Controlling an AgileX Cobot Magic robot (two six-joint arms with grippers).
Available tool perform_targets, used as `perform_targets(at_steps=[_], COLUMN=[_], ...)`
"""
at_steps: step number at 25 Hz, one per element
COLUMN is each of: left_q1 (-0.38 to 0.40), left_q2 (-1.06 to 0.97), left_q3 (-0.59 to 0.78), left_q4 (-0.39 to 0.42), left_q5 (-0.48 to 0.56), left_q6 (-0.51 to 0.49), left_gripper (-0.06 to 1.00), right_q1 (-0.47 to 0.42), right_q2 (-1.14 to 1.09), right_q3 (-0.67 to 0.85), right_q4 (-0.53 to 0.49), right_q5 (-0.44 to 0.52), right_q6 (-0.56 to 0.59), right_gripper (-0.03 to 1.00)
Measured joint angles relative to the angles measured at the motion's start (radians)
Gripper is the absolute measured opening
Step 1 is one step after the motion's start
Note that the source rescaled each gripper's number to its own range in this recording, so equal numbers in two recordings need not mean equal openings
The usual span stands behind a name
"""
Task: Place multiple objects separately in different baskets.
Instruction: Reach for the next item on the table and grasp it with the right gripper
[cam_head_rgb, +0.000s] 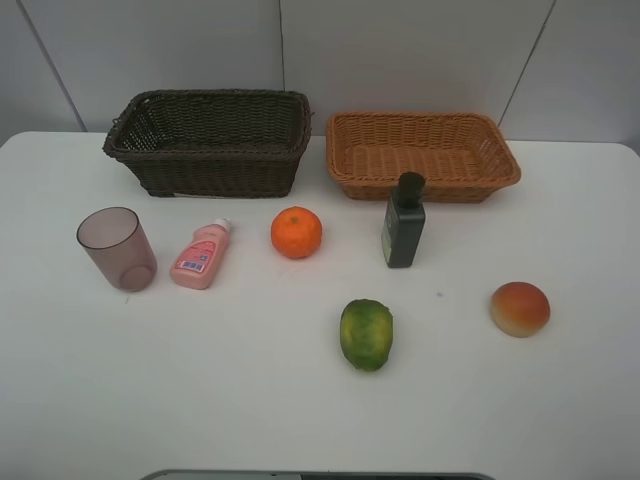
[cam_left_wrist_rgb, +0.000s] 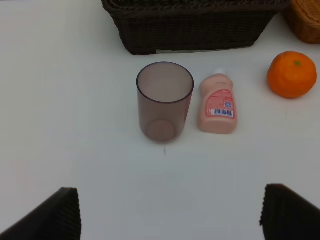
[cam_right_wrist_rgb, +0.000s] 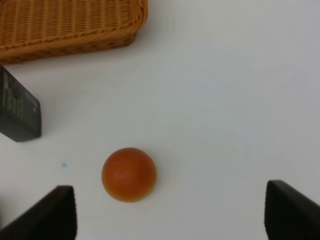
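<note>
1. Left gripper (cam_left_wrist_rgb: 170, 215): fingers spread wide, nothing between them. Right gripper (cam_right_wrist_rgb: 169, 215): also spread and empty. Neither shows in the high view.
2. All six objects sit on the table (cam_head_rgb: 250, 410). The dark basket (cam_head_rgb: 290, 172) and light basket (cam_head_rgb: 430, 188) stand at the back, and both look empty.
3. Left side: the mauve cup (cam_left_wrist_rgb: 164, 102) stands upright, mouth up, straight ahead of my left fingers and roughly centred between them. The pink bottle (cam_left_wrist_rgb: 217, 104) lies flat just beside it, long axis pointing cap-first toward the dark basket. The orange (cam_left_wrist_rgb: 292, 74) is further out on that same side.
4. Right side: the red-yellow fruit (cam_right_wrist_rgb: 129, 174) lies close ahead of my right fingers. It is off-centre, toward the finger on the dark green bottle's (cam_right_wrist_rgb: 17, 107) side, and well apart from the light basket.
5. Judgement: the left arm is nearer the cup and the right arm nearer the fruit. The right needs a sideways shift before closing. The green-yellow fruit (cam_head_rgb: 366, 334) lies near the middle, so either arm could take it.
</note>
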Motion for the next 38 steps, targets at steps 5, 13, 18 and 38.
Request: perform_targets(at_steps=[5,13,18,38], left_q1=[0.0,0.0,0.0,0.0], left_q2=[0.0,0.0,0.0,0.0], left_q3=[0.0,0.0,0.0,0.0], left_q4=[0.0,0.0,0.0,0.0], left_q5=[0.0,0.0,0.0,-0.001], left_q6=[0.0,0.0,0.0,0.0], left_gripper=[0.92,0.92,0.92,0.92], right_q1=[0.0,0.091,0.192,0.243], right_q2=[0.234,0.542,0.655,0.977], right_q3=[-0.095,-0.138,-0.14,-0.14], right_q4=[0.0,-0.004,-0.004,-0.087], right_q5=[-0.027,-0.115,-0.148,-0.251], right_q6=[0.0,0.006,0.009,0.223], right_gripper=[0.72,0.72,0.72,1.0])
